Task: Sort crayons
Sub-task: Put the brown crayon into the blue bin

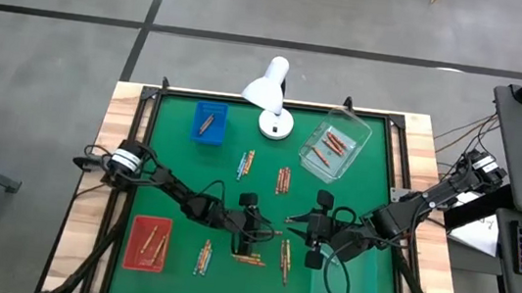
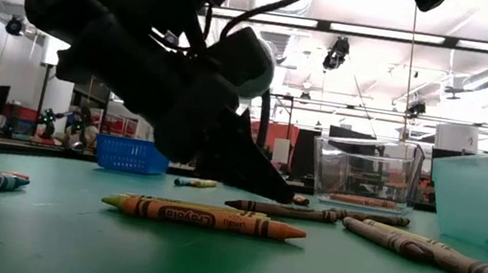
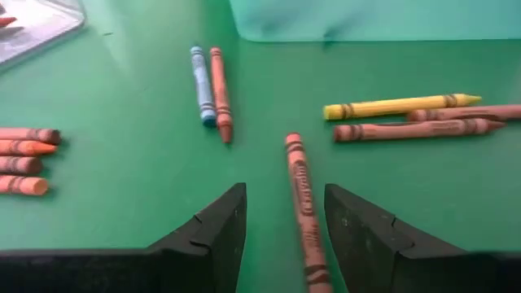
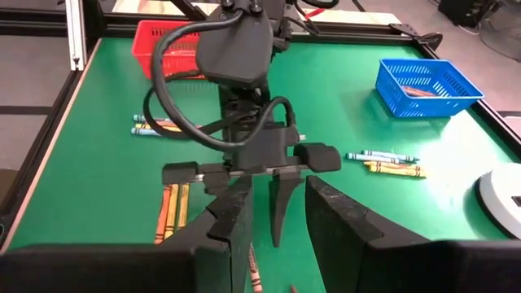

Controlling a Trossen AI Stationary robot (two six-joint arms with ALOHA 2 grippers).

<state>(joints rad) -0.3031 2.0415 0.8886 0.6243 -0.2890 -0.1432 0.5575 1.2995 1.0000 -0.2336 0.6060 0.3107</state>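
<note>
Crayons lie loose on the green table mat (image 1: 384, 195) in small groups. My left gripper (image 3: 285, 216) is open, low over the mat near the table's middle (image 1: 260, 227). An orange-red crayon (image 3: 301, 195) lies flat on the mat between its two fingers, nearer one of them, and I see no touch. My right gripper (image 4: 273, 228) is open and empty, facing the left gripper from close by (image 1: 303, 228). In the low view the left gripper's fingers (image 2: 253, 172) slant down almost to the mat, behind a yellow and an orange crayon (image 2: 203, 216).
A blue tray (image 1: 209, 123) and a clear tray (image 1: 334, 150) with crayons stand at the back, beside a white lamp (image 1: 271, 98). A red tray (image 1: 149, 242) is near left and a pale teal tray (image 1: 344, 286) near right. Crayon groups lie at the middle (image 1: 283, 179) and in front (image 1: 285, 260).
</note>
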